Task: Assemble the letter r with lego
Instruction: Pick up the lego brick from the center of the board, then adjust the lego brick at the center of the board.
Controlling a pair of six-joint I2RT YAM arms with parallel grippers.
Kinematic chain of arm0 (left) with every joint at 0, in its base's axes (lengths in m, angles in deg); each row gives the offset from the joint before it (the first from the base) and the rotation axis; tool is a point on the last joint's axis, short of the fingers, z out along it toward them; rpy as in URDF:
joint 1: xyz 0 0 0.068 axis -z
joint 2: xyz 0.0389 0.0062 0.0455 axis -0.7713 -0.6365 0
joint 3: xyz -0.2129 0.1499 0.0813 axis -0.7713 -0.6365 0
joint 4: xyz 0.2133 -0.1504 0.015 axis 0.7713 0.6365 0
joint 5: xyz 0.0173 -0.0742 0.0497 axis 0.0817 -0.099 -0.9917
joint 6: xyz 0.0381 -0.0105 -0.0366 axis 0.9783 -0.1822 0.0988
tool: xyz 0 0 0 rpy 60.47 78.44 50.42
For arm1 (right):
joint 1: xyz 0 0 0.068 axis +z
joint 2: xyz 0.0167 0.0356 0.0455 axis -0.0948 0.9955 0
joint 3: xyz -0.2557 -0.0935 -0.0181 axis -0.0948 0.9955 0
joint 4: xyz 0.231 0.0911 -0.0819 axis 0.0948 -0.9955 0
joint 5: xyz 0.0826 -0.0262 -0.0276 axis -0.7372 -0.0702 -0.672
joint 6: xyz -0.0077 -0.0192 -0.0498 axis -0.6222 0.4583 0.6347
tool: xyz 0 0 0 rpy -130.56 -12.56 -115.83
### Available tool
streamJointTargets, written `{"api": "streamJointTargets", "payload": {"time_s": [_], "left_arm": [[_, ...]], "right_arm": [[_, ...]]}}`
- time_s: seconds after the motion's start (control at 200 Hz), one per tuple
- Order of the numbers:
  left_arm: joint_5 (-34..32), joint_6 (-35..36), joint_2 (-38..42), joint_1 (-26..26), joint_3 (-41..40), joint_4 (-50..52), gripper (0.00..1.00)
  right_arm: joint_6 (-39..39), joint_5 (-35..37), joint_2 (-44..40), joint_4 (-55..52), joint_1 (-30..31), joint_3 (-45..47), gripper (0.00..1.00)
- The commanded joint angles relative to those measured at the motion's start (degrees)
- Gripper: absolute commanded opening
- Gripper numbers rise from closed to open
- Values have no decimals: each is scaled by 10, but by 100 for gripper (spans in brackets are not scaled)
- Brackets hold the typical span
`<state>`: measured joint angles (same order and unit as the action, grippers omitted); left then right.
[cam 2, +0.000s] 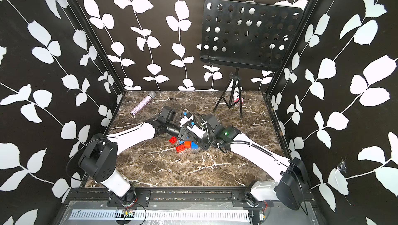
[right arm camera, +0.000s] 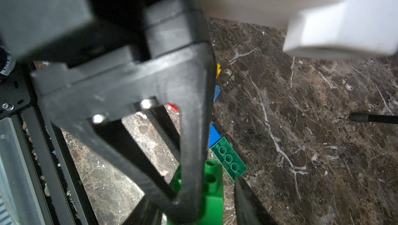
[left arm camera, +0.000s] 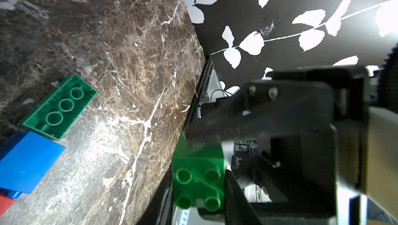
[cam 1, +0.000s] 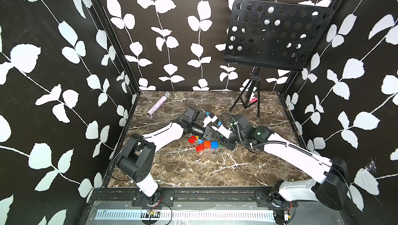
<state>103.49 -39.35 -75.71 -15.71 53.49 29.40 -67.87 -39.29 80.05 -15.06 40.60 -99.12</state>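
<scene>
Step in hand: judged a mid-air hand-over of 1 brick between the 2 arms, above the table [cam 1: 193, 170] and next to the brick cluster.
Light green brick [left arm camera: 198, 170]: held off the surface, studs turned toward the left wrist camera.
Left gripper [left arm camera: 199, 193]: clamped narrow on the light green brick, 1 finger on each side.
Right gripper [right arm camera: 206, 211]: jaws apart. In the right wrist view, 1 finger [right arm camera: 247, 202] stands clear of the brick with marble showing between. The other finger is hidden behind the left gripper.
Dark green brick [left arm camera: 60, 107]: flat on the table, hollow underside up, just beside the blue brick [left arm camera: 28, 161].
Remaining lego: 2 red bricks [cam 1: 200, 148], an orange brick [cam 1: 207, 143], a yellow brick [cam 1: 196, 137] and a light blue brick [cam 1: 200, 141], loose in 1 cluster. Whether any are joined cannot be told.
Progress: judged early; no letter shape is visible.
Next move calls for: the right gripper to draw clear without knocking the brick. The left gripper should then turn the brick studs-up or onto a mate and press it squarely.
Risk: crowded grippers may nudge the cluster.
</scene>
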Motion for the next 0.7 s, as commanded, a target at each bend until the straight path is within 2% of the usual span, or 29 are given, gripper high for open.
{"api": "streamJointTargets", "payload": {"time_s": [0.0,0.09,0.18,0.285,0.34,0.455,0.585,0.695], "left_arm": [[1,47,32,12,14,55,7],[-70,83,36,-3,25,126,7],[-158,83,49,-46,25,177,6],[-317,70,76,-90,23,210,9],[-431,75,84,-89,32,233,10],[-589,84,74,-80,66,300,10],[-656,88,67,-80,67,328,9],[-752,57,64,-84,62,364,9]], "right_arm": [[-13,35,1,55,-10,6,58],[-22,36,-15,58,-23,12,60],[-35,23,-46,70,-52,28,63],[-64,-10,-75,99,-93,51,66],[-76,-20,-74,110,-108,58,66],[-91,-44,-34,107,-112,48,65],[-94,-108,16,131,-111,55,58],[-86,-129,51,128,-110,49,56]]}}
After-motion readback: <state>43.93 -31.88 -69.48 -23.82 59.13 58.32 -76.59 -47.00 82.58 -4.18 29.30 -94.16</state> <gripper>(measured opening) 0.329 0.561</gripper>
